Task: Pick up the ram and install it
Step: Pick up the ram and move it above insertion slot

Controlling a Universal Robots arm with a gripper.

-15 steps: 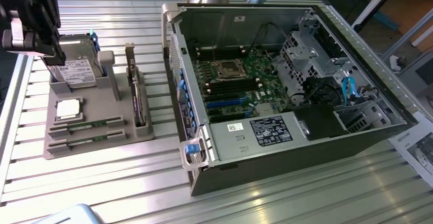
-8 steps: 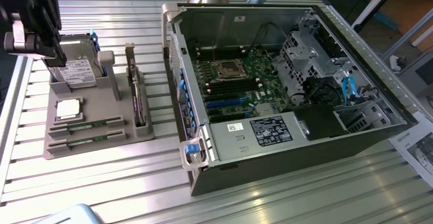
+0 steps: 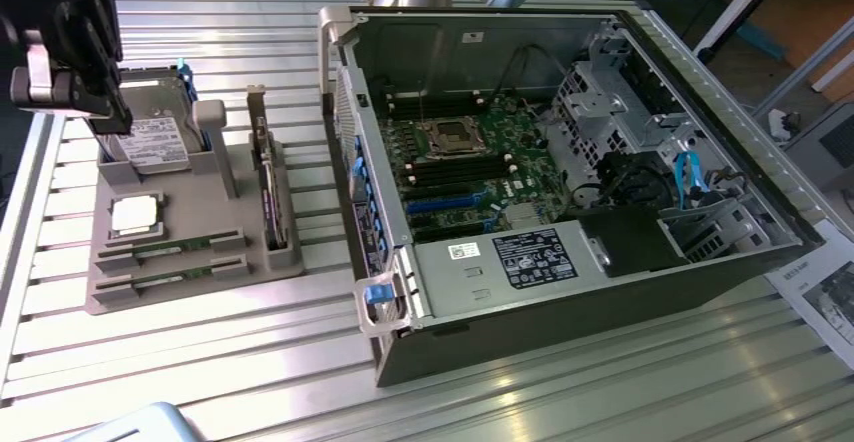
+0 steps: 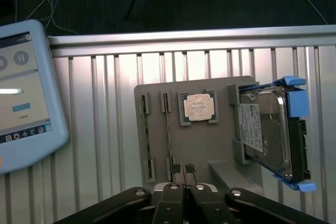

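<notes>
Gripper (image 4: 183,170) high over the grey holder (image 3: 200,212) at the exterior view's left, fingers (image 4: 170,203) pressed together and gripping nothing; in the wrist view, fingertips poised above the holder's edge, close to the end of one slot; first ram stick (image 3: 170,250) and second ram stick (image 3: 167,280), both green and narrow, seated on edge in the holder's two near slots, side by side and untouched; square silver processor (image 3: 135,214) in its recess just beyond them; hard drive (image 3: 150,140) with blue rails propped at the holder's far end, close to the gripper in the exterior view; dark expansion card (image 3: 274,202) standing in a slot along the holder's right side; open computer case (image 3: 534,322) on the slatted metal table (image 3: 200,382) at the exterior view's right, well apart from both sticks; green motherboard (image 3: 481,162) exposed inside, processor socket (image 3: 451,137) towards its far end; light-blue tablet (image 4: 21,93) lying on the table near the holder.
</notes>
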